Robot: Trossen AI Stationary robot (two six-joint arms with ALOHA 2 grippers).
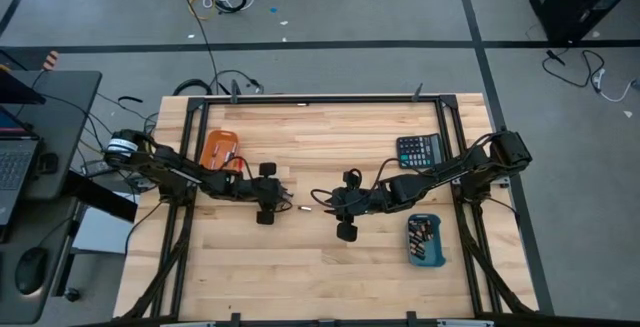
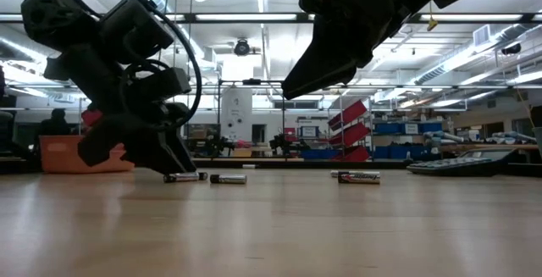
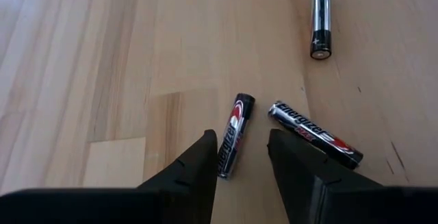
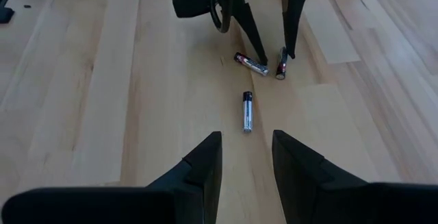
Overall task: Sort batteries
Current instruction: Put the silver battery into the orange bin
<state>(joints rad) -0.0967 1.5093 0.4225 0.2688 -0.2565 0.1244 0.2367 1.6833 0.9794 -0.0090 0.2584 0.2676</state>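
The left arm's dark two-finger gripper (image 3: 239,157) is down at the pale wooden tabletop (image 1: 300,267) near its middle, its fingers parted with a clear gap between them, and a small black-and-red cylindrical battery (image 3: 234,135) lies lengthwise in that gap; the fingers flank it without visibly clamping it. Just beside it, angled away, lies a second dark battery with white lettering (image 3: 315,133), and a little farther off a third, black-and-silver cell (image 3: 321,20) rests alone. The right arm's dark gripper (image 4: 246,157) hangs above the table opposite the left one, its fingers likewise spread and holding nothing, pointing toward that lone cell. Off to the left arm's side sits the orange plastic tray (image 1: 217,149), and on the right arm's side the blue plastic tray (image 1: 427,241), with more batteries in it, near a black calculator (image 1: 420,150).
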